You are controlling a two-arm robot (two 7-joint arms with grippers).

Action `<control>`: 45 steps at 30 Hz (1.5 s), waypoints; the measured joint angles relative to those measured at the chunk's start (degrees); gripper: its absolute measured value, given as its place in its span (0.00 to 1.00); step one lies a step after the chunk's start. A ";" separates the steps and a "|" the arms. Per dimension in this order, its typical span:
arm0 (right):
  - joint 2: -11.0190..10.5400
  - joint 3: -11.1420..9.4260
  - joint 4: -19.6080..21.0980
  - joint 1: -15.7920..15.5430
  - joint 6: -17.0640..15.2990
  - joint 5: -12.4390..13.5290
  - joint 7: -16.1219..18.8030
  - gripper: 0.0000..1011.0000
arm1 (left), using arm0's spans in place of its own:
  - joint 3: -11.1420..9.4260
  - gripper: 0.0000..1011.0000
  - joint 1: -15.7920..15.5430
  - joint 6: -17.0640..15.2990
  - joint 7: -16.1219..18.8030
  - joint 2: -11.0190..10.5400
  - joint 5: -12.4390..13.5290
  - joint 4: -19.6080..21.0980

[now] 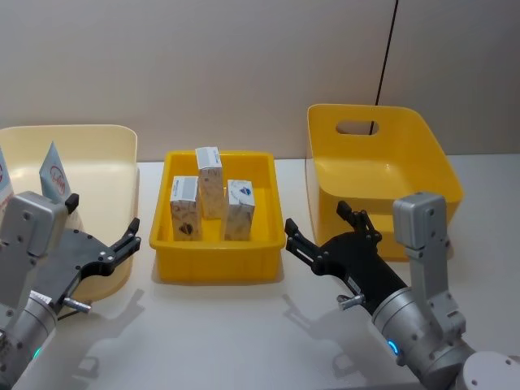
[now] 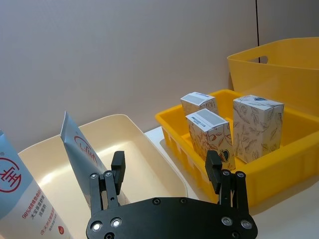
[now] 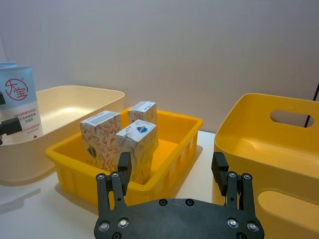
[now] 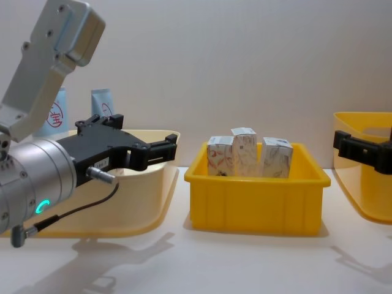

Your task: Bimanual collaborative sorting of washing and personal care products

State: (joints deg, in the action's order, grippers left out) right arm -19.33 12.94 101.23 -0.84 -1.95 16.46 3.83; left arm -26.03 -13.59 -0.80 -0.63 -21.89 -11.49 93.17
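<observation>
Evidently tubes point(image 2: 22, 194) are binned in the cream bin point(image 1: 114, 162), three cartons point(image 1: 210, 175) await sorting in the tray point(image 1: 219, 264); left gripper point(image 2: 166, 167) and right gripper point(image 3: 171, 164) hover, fingers spread.

My left gripper point(image 1: 101, 219): black fingers, silver screws.
My right gripper point(image 1: 315, 223): black, same build.
My wrist housings point(image 1: 420, 223): boxy grey, teal lights below.

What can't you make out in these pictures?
- Tubes: in the head view their lower parts sit behind the left gripper, and one is cut by the left edge.
- Cartons: in the chest view the tray front wall hides their bottoms.
- Right bin: in the chest view it is cut by the right edge, and its own wall hides the inside.
</observation>
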 joint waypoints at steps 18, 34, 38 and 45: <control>0.00 0.00 0.00 0.00 0.00 0.00 0.00 0.99 | 0.00 0.99 0.00 0.00 0.00 0.00 0.00 0.00; 0.00 0.00 0.00 0.00 0.00 0.00 0.00 0.99 | 0.00 0.99 0.00 0.00 0.00 0.00 0.00 0.00; 0.00 0.00 0.00 0.00 0.00 0.00 0.00 0.99 | 0.00 0.99 0.00 0.00 0.00 0.00 0.00 0.00; 0.00 0.00 0.00 0.00 0.00 0.00 0.00 0.99 | 0.00 0.99 0.00 0.00 0.00 0.00 0.00 0.00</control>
State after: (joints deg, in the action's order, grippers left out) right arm -19.33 12.94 101.23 -0.84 -1.95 16.46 3.83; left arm -26.02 -13.59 -0.80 -0.63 -21.90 -11.48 93.17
